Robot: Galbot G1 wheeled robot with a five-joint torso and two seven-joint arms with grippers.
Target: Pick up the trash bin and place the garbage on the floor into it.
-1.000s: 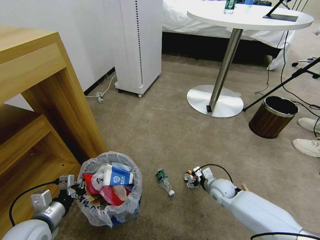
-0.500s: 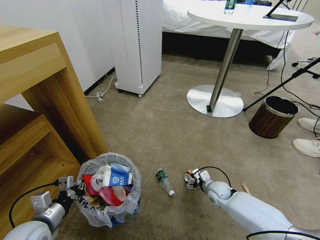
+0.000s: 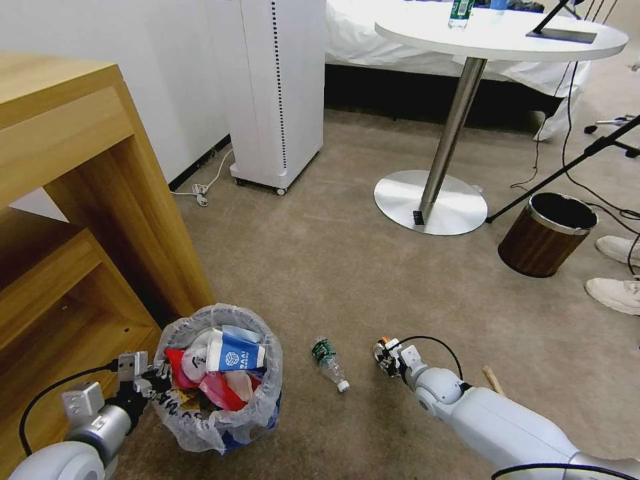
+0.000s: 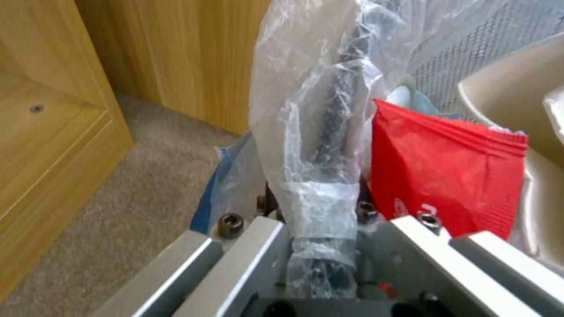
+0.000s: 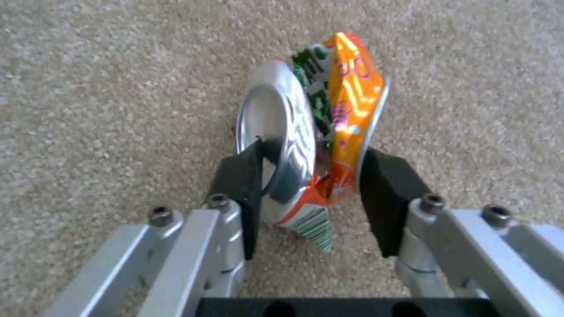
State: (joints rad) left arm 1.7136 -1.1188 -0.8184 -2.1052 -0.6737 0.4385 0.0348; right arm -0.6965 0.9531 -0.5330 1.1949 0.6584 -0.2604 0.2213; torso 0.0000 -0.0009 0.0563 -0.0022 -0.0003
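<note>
right gripper [image 5: 311, 176] closing on one crushed can [image 5: 314, 145] on carpet [image 3: 320, 267] | left gripper [image 4: 320, 229] clamped on one trash bin [image 3: 220, 380] rim, beside wooden shelf [image 3: 80, 200] | one green-label bottle [image 3: 329, 362] lying between bin and can

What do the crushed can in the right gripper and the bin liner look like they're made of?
Crushed can: thin metal, likely aluminium, with a shiny silver end, sharp creases and an orange-green printed skin. The right gripper is closing on it. Bin liner: thin translucent plastic film, glossy and crinkled, wrapped over the bin's dark mesh rim. The left gripper clamps it.
</note>
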